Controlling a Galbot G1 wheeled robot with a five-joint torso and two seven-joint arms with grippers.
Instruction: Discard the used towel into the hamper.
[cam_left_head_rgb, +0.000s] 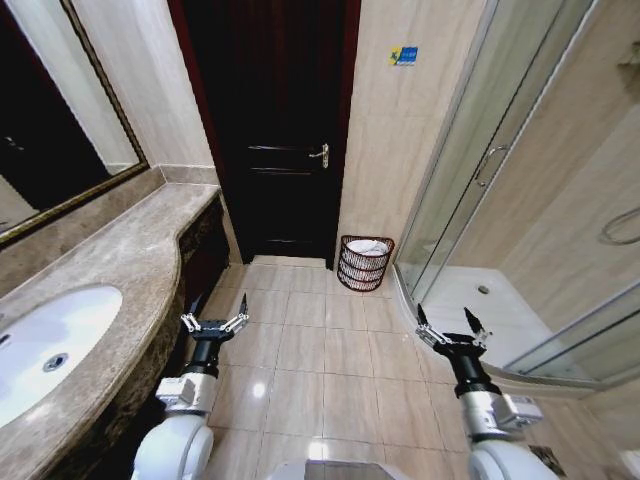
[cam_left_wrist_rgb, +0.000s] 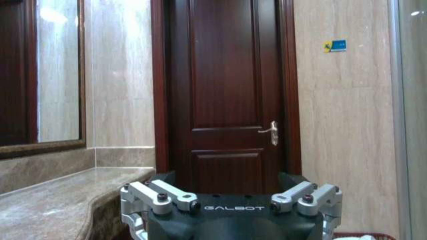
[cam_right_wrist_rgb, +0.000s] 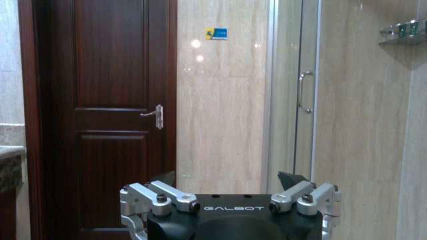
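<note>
The hamper (cam_left_head_rgb: 365, 264), a small round dark red-brown slatted basket, stands on the floor against the wall, between the door and the shower. A white towel (cam_left_head_rgb: 368, 246) lies inside it at the top. In the head view my left gripper (cam_left_head_rgb: 214, 320) is held low near the counter, open and empty, well short of the hamper. My right gripper (cam_left_head_rgb: 452, 328) is held low on the other side, also open and empty. In the left wrist view the left gripper (cam_left_wrist_rgb: 230, 181) points at the door, and the hamper's rim (cam_left_wrist_rgb: 365, 234) peeks in at the corner. The right gripper (cam_right_wrist_rgb: 230, 181) faces the wall beside the door.
A marble counter (cam_left_head_rgb: 120, 270) with a white sink (cam_left_head_rgb: 45, 345) runs along the left under a mirror (cam_left_head_rgb: 50, 110). A dark wooden door (cam_left_head_rgb: 280, 130) is shut straight ahead. A glass shower enclosure (cam_left_head_rgb: 500, 170) stands on the right. Tiled floor (cam_left_head_rgb: 320, 350) lies between.
</note>
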